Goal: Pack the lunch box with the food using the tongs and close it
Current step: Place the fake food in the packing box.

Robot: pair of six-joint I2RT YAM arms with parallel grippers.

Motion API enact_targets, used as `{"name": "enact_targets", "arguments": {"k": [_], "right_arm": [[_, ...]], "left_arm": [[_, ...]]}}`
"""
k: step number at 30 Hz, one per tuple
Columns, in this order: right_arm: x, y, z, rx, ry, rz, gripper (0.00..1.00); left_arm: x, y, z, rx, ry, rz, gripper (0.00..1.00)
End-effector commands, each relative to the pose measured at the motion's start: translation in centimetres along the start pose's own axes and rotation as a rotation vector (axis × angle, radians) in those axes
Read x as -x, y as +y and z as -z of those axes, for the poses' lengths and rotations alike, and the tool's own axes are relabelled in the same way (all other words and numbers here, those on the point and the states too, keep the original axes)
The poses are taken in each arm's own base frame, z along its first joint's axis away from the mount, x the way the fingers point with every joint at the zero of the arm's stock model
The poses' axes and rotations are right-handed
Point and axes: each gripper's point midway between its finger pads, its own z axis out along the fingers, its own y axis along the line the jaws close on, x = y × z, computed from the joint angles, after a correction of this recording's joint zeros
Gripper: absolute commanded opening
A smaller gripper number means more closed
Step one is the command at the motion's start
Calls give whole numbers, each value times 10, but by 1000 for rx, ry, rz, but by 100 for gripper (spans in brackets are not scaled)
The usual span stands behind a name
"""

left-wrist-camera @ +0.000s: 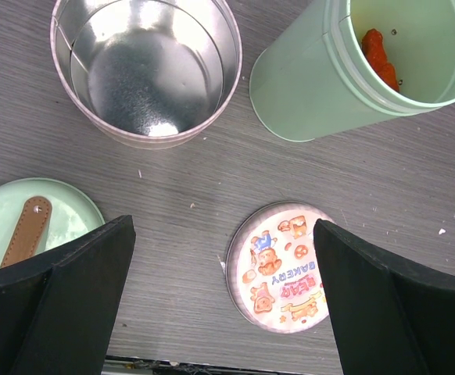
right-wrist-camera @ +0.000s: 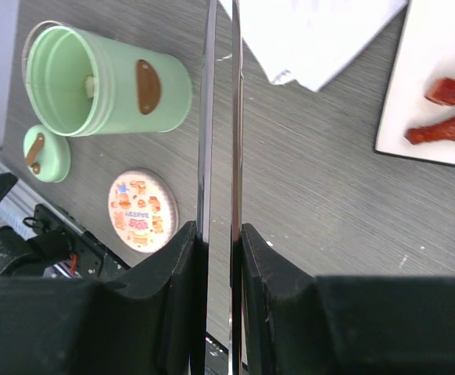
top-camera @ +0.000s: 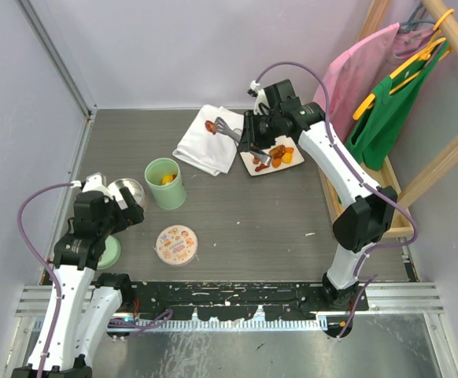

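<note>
Filling is my step: my right tool (right-wrist-camera: 220, 234) is clenched on the tongs (right-wrist-camera: 220, 117), beside the food (top-camera: 282, 153) on its white plate (right-wrist-camera: 415, 94). Next I judge a piece must reach the green lunch box (top-camera: 164, 183). My left tool (left-wrist-camera: 223, 266) hangs released.

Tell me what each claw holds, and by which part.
Right claw is shut on the tongs, squeezing both slim arms together partway along their length. Left claw is open and holds nothing.

The lunch box (top-camera: 165, 183) stands between tin (top-camera: 126, 191) and plate (top-camera: 250, 167).
</note>
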Motion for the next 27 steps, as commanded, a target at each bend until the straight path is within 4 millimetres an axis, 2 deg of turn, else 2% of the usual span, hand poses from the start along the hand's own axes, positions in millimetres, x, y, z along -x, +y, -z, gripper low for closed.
{"name": "enact_targets", "arguments": {"k": [1, 8, 14, 20, 22, 27], "right_arm": [[35, 62, 35, 144, -152, 95, 18], [32, 112, 29, 226, -143, 166, 18], [25, 152, 21, 297, -122, 220, 18], [15, 183, 13, 363, -99, 258, 18], [9, 195, 9, 384, -87, 270, 18], [-7, 213, -9, 411, -43, 290, 19]], "left_arm": [[20, -4, 8, -11, -87, 21, 98], [29, 5, 17, 49, -129, 62, 98], [40, 25, 28, 169, -188, 113, 98], [43, 71, 45, 440, -272, 253, 98], [45, 80, 55, 491, -297, 284, 98], [60, 75, 81, 458, -360, 362, 98]]}}
